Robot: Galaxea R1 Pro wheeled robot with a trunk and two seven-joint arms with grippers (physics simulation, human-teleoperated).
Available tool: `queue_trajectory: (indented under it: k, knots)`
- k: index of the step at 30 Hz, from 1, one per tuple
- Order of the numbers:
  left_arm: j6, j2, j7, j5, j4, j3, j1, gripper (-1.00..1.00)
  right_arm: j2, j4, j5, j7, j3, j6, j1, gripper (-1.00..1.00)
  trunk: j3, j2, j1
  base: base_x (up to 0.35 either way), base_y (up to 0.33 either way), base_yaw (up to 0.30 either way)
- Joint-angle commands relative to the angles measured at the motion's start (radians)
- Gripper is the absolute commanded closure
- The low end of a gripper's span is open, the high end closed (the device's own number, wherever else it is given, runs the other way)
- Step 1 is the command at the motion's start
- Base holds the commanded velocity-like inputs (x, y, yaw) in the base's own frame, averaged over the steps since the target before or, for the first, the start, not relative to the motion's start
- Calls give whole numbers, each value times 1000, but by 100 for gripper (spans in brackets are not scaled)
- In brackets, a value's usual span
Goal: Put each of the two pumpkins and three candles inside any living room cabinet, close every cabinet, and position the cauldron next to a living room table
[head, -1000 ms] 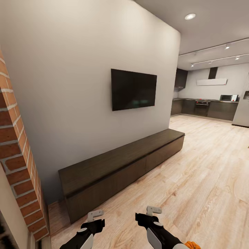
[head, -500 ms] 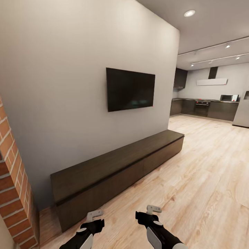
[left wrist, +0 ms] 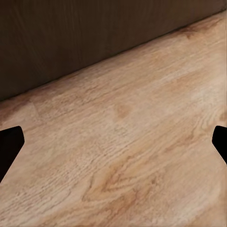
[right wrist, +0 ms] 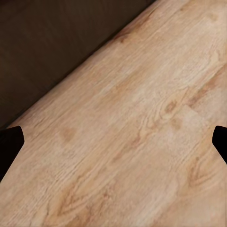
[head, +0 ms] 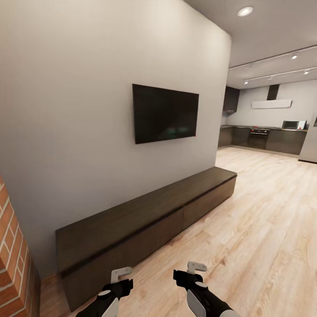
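The head view takes in only part of the room: one long, low dark-brown cabinet (head: 145,224) runs from the lower left of the frame toward the centre right, set against a pale wall that carries one black television (head: 165,113). Its flat fronts all sit flush, closed. A strip of red brick column (head: 12,259) fills the lower left corner, and a grey kitchen (head: 264,136) shows at the upper right, past the light wood floor (head: 264,229).

The wrist views give only close detail. The left wrist view has the cabinet's dark front (left wrist: 94,38) across the upper part of the frame and floor planks (left wrist: 123,156) below. The right wrist view puts the same dark front (right wrist: 52,52) in the upper left corner, with floor (right wrist: 142,142) elsewhere.

Two end effectors sit at the bottom edge of the head view, the left end effector (head: 120,274) and the right end effector (head: 196,267), both just short of the cabinet's near front. In each wrist view the black fingertips (left wrist: 9,146) (right wrist: 9,144) stand at opposite frame edges, spread wide with nothing between them.
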Motion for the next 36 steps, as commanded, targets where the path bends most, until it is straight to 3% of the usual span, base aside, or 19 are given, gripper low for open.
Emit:
queue_trajectory:
  k: [1,15,29,36]
  knots:
    - [0,0,6,9,-1,-9,0,-100,0,0,-10,-6,9,-2,-1,-100,-1,-1,0,-38,-20,0]
    - [-1,0,7,11,-1,-9,0,-100,0,-6,-2,0,9,-3,-1,-100,-1,-1,0,-66,-2,6]
    - [0,-1,6,12,-1,-9,0,-100,0,-6,-2,-2,9,-2,-1,-100,-5,-1,0,206,-84,206]
    - [-1,-3,6,11,-1,-11,0,-100,0,-6,-2,-2,9,-2,-1,-100,-8,-1,0,-1,-29,151]
